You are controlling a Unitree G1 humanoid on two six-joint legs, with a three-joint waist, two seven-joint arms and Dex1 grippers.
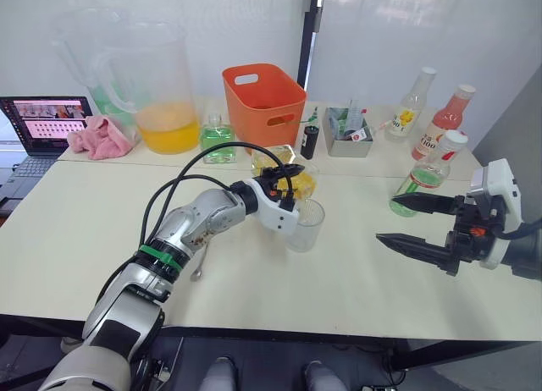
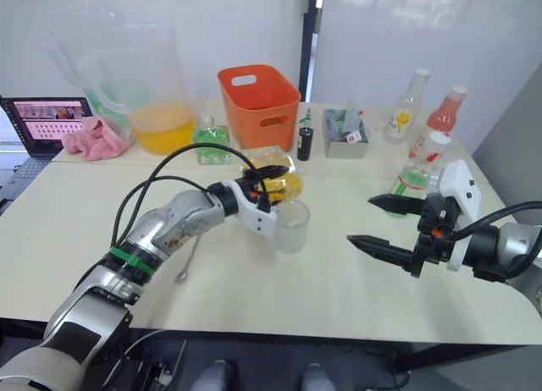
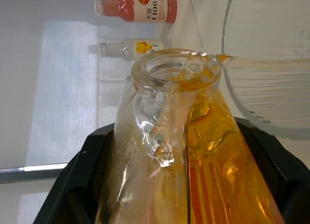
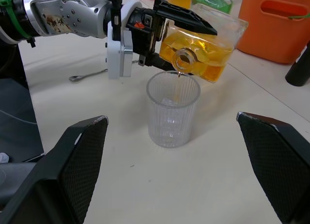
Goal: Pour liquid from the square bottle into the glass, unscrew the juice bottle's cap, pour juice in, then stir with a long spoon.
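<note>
White table [image 1: 254,298] under me: my left gripper [image 4: 160,37] is clamped on the square bottle [image 4: 206,52], tipped with its mouth over the glass [image 4: 173,110]. Right gripper [image 1: 415,223] hangs wide open nearby, holding nothing.

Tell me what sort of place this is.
Probably a lab or office test bench, not a kitchen: plain cream table against white walls, open laptop at its far left, and staged props like the orange plastic basket and large clear pitcher of orange liquid.
</note>
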